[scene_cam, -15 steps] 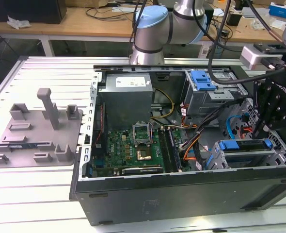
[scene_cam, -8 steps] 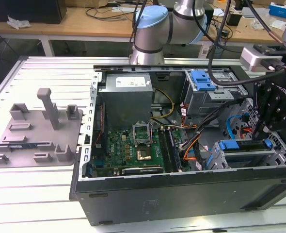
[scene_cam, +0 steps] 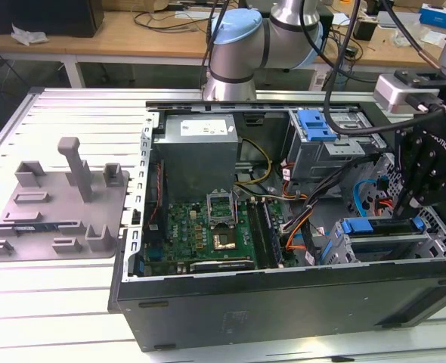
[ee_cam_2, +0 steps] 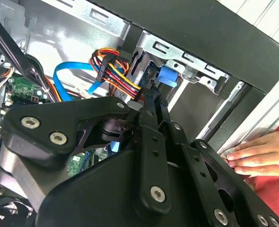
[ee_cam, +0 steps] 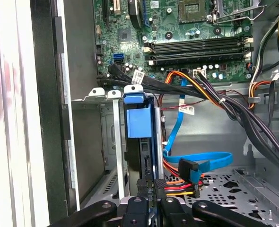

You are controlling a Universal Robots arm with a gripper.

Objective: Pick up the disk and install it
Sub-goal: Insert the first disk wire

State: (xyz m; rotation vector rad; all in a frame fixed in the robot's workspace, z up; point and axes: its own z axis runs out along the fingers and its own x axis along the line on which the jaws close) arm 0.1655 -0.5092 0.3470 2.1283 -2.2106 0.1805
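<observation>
My end effector (ee_cam: 151, 185) is drawn narrow, its fingertips pinched on the near edge of the disk (ee_cam: 138, 120), as the first wrist view shows. The disk stands on edge in the metal drive cage (ee_cam: 108, 142) at one corner of the open computer case (scene_cam: 283, 310), with its blue carrier tab facing the motherboard (ee_cam: 177, 28). A flat blue cable (ee_cam: 201, 158) loops across the case floor just beside the cage, near a bundle of orange, yellow and black wires. In the exterior view I hang over that corner, at the exterior view's right, and the case lies on the slatted table (scene_cam: 49, 302). A grey moulded tray (scene_cam: 57, 219) sits well apart at the exterior view's left. In the second wrist view a person's hand (ee_cam_2: 255, 156) rests on the table just outside the case wall.
</observation>
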